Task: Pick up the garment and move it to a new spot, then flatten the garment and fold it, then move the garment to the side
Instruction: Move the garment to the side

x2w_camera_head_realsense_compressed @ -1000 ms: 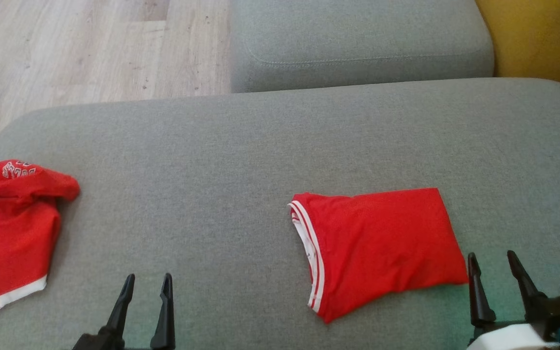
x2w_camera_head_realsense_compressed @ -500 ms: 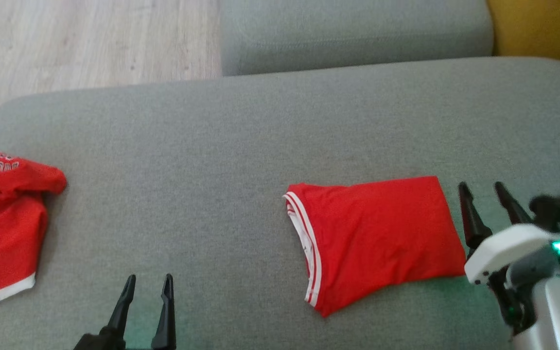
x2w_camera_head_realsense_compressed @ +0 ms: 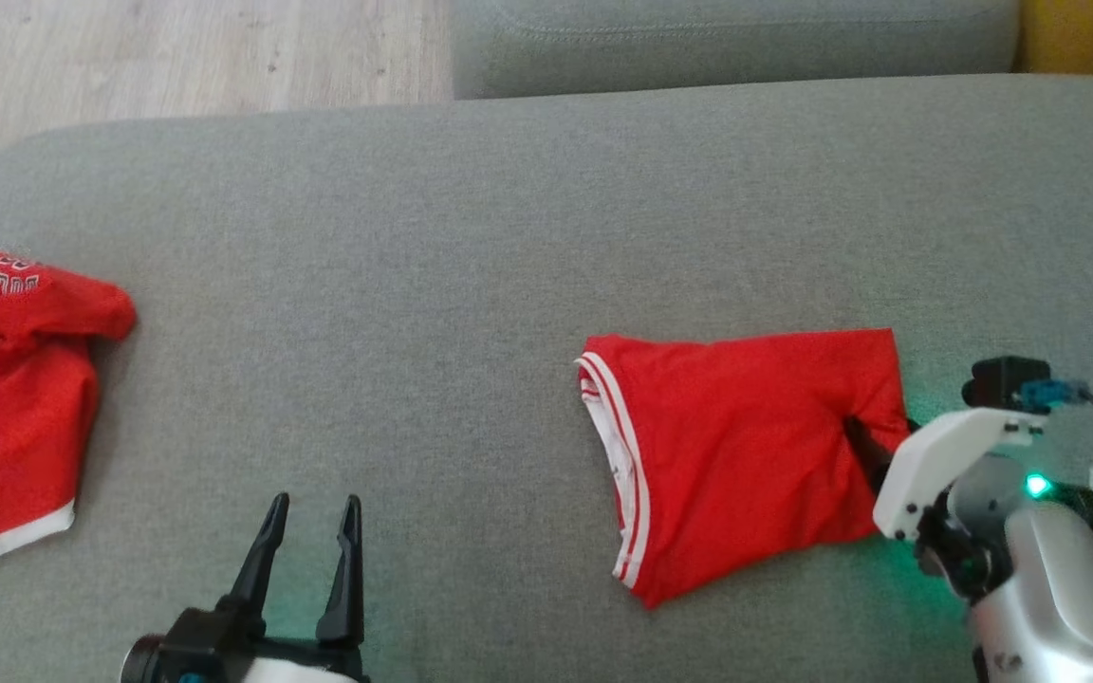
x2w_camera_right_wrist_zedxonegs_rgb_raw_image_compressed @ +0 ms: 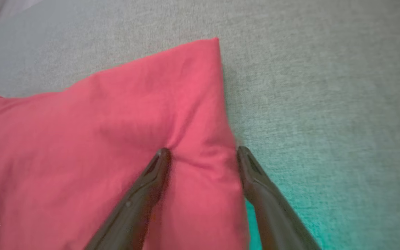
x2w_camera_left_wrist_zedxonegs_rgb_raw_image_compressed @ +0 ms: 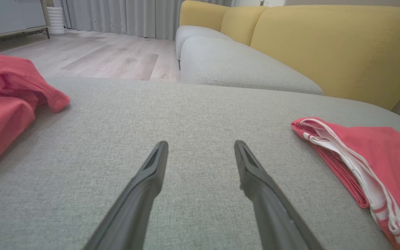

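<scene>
At the 9 o'clock edge of the head view a crumpled red garment (x2w_camera_head_realsense_compressed: 15, 408) lies heaped on the grey seat cushion (x2w_camera_head_realsense_compressed: 433, 247). Its white hem points toward 7 o'clock, white lettering shows on its top fold at 10 o'clock, and it is well apart from everything else. Pale wooden floor (x2w_camera_head_realsense_compressed: 176, 47) shows beyond the cushion at 11 o'clock. At 7 o'clock the left gripper (x2w_camera_head_realsense_compressed: 317, 500) hovers over bare cushion, its two dark fingers spread apart with nothing between them, pointing toward 12 o'clock. A second grey cushion (x2w_camera_head_realsense_compressed: 727, 47) runs along the 12 to 1 o'clock edge, with a sliver of yellow upholstery (x2w_camera_head_realsense_compressed: 1087, 33) in the 1 o'clock corner. The folded red garment (x2w_camera_head_realsense_compressed: 727, 446), the task's piece, lies flat on the seat cushion at about 4 o'clock from centre. It is a rough rectangle with its white-striped band along the 9 o'clock side and a plain folded edge on the 3 o'clock side. The right gripper (x2w_camera_right_wrist_zedxonegs_rgb_raw_image_compressed: 203, 150) has its jaws wide and straddles that 3 o'clock edge. In the right wrist view one finger presses into the red cloth and puckers it into a small dimple. The other finger sits just off the edge over the grey cushion, with a strip of fabric between the two. The fingers are not closed on the cloth. A green light (x2w_camera_head_realsense_compressed: 1038, 486) glows on the right wrist and tints the cushion beside it.
</scene>
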